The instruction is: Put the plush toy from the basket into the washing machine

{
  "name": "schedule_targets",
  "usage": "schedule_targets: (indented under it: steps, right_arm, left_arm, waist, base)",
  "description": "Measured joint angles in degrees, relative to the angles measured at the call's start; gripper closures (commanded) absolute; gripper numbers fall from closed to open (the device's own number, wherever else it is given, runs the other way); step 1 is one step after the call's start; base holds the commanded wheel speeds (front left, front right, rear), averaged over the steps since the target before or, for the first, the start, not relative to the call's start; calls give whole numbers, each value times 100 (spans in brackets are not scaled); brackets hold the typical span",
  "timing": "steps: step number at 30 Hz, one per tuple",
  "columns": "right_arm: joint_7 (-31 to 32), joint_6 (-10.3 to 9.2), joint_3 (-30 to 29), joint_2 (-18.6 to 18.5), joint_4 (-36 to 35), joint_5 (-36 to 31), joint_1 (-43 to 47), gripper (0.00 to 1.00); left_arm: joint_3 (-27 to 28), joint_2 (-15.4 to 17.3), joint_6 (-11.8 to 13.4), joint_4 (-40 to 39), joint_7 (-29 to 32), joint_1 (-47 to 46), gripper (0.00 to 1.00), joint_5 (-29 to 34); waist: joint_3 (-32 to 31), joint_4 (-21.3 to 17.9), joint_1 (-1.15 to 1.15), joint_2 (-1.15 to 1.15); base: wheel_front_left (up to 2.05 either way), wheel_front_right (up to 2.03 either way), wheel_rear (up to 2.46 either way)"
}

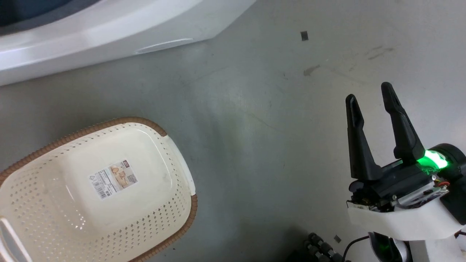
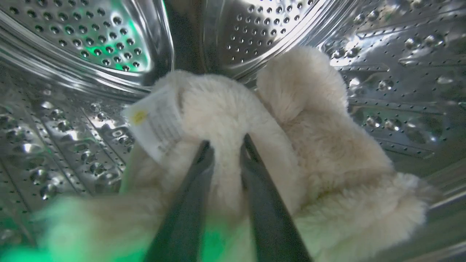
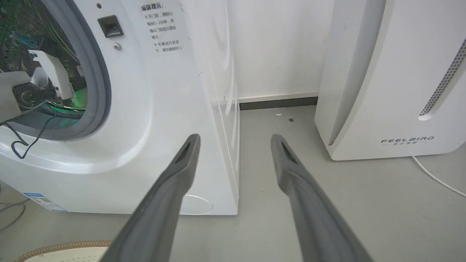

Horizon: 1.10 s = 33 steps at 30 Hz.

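Transfer nearing completion: left pincer (image 2: 226,143) is pinching the plush toy (image 2: 309,145) inside the steel drum (image 2: 91,43) of the washing machine (image 3: 153,109); the basket (image 1: 43,203) is lying empty on the floor (image 1: 255,145); right pincer (image 1: 368,92) is hovering spread, holding nothing. Release and withdrawal are judged as remaining.

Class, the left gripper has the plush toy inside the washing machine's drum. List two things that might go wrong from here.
1. The left gripper pinches a fold of the plush toy; its fur may cling on release and be dragged out of the drum.
2. A loose cable hangs from the opening of the washing machine; it might snag on the grey gasket.
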Motion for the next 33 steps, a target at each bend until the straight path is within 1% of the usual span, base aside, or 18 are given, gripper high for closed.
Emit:
schedule_targets:
  steps: [6,14,21,24,26,29,33]
  right_arm:
    - [0,0,-47,0,111,-147,-20,0]
    - [0,0,-126,0,338,-403,15,0]
    - [0,0,-176,0,516,-673,241,0]
    - [0,0,-198,0,576,-749,383,0]
    - [0,0,-238,0,624,-776,485,0]
    - [0,0,-280,-1,673,-835,647,0]
    - [0,0,-275,-1,728,-883,814,0]
  left_arm:
    - [-176,-67,-12,423,-560,265,0,-7]
    - [-432,-573,-60,813,-1273,871,0,-170]
    - [-549,-1000,-62,742,-1496,1746,0,-435]
    - [-475,-1117,-62,461,-1535,2256,0,-589]
    - [-398,-1166,-47,75,-1536,2652,0,-634]
    - [-205,-1227,261,-630,-1536,3343,0,-644]
    - [27,-1386,509,-1577,-1536,4397,0,-727]
  waist:
    - [-391,124,0,0]
    - [-1210,379,0,0]
    - [-2055,724,-1,0]
    - [-2410,895,-1,0]
    - [-2639,1013,-1,0]
    - [-2957,1188,-1,0]
    - [-3335,1400,-1,0]
  base:
    - [0,0,0]
    - [0,0,0]
    - [0,0,0]
    - [0,0,0]
    - [0,0,0]
    - [0,0,0]
    - [0,0,0]
